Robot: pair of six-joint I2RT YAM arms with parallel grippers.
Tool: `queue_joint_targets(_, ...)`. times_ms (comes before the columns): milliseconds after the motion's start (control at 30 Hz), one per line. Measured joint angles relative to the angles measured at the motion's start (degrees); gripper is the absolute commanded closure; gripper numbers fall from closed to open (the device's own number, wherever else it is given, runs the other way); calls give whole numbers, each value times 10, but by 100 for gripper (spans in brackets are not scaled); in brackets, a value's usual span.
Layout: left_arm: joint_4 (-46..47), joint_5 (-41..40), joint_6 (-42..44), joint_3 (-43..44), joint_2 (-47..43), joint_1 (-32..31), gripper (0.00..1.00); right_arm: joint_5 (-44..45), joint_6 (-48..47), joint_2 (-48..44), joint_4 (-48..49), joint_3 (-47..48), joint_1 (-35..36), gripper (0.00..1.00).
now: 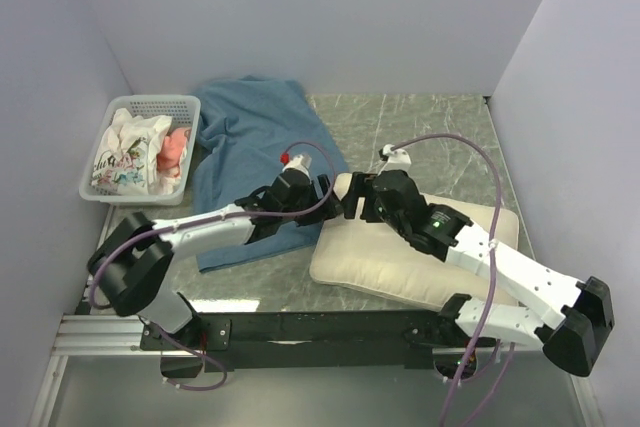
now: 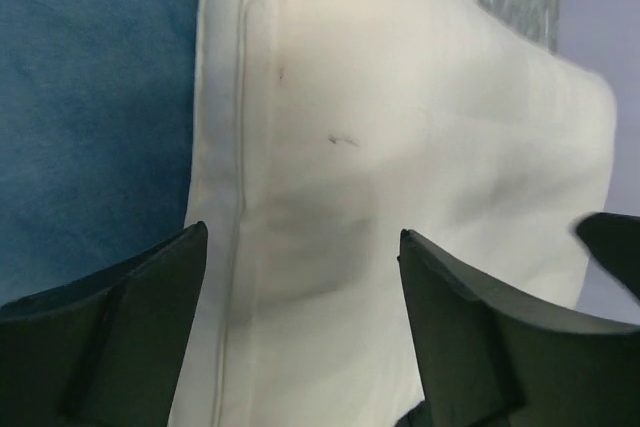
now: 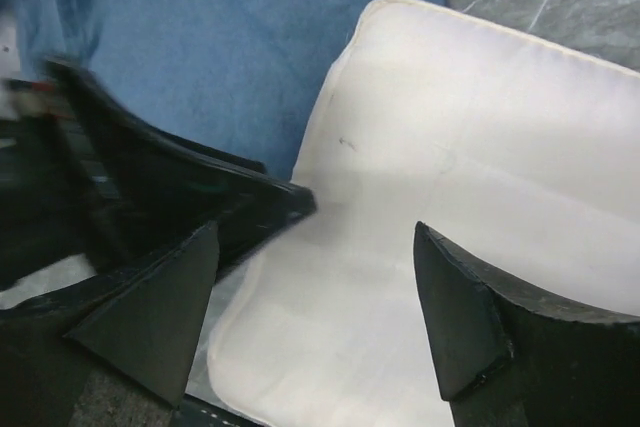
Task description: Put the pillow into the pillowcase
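Beneath spread left pincer (image 2: 302, 242), right pincer (image 3: 316, 232), pillow (image 1: 385, 259) edge, beside pillowcase (image 1: 245, 127).

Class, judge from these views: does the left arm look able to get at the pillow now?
Probably yes: the left gripper hangs open right over the pillow, nothing between them; the right gripper crowds close beside.

Cloth: pillow (image 1: 372, 252), cream woven fabric, matt and smooth, stitched seam near the edge, a few small dark flecks; pillowcase (image 1: 250, 127), muted-blue fabric, matt, soft, wrinkled; cloths (image 1: 125, 159), white and pink printed fabric. Plastic: basket (image 1: 150, 105), white, perforated, dull; left claw (image 2: 300, 237) and right claw (image 3: 315, 232), black fingers, matt with a faint sheen; arm shells (image 1: 520, 272), smooth white. Worktop (image 1: 440, 117): grey-green marbled stone look, smooth, slightly glossy.
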Motion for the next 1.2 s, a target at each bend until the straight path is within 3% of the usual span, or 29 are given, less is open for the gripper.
queue_joint_targets(167, -70, -92, -36, -4, -90, 4, 13, -12, -19, 49, 10, 1, -1, 5)
queue_joint_targets(300, -111, -142, -59, -38, -163, 44, 12, -4, -39, 140, -3, 44, -1, 0)
queue_joint_targets(533, -145, -149, -60, -121, -234, 132, 11, 52, -66, 337, -49, 161, 22, 1)
queue_joint_targets(567, -149, -146, -55, -121, -234, 135, 11, 64, -71, 365, -55, 175, 26, 5)
queue_joint_targets(633, -150, -139, -44, -121, -234, 136, 11, 88, -80, 403, -63, 183, 31, 49)
queue_joint_targets(667, -151, -135, -37, -120, -233, 136, 11, 96, -89, 413, -65, 181, 33, 66)
queue_joint_targets(700, -155, -132, -31, -116, -229, 136, 13, 103, -94, 414, -65, 175, 31, 93)
queue_joint_targets(733, -157, -128, -22, -110, -222, 136, 14, 104, -98, 407, -63, 166, 28, 100)
queue_joint_targets(933, -163, -135, 24, -68, -158, 118, 14, 0, -100, 260, -44, 98, -28, 100)
queue_joint_targets(1200, -195, -199, 115, 14, -43, -1, 18, -118, -98, 42, -83, 109, -138, 100)
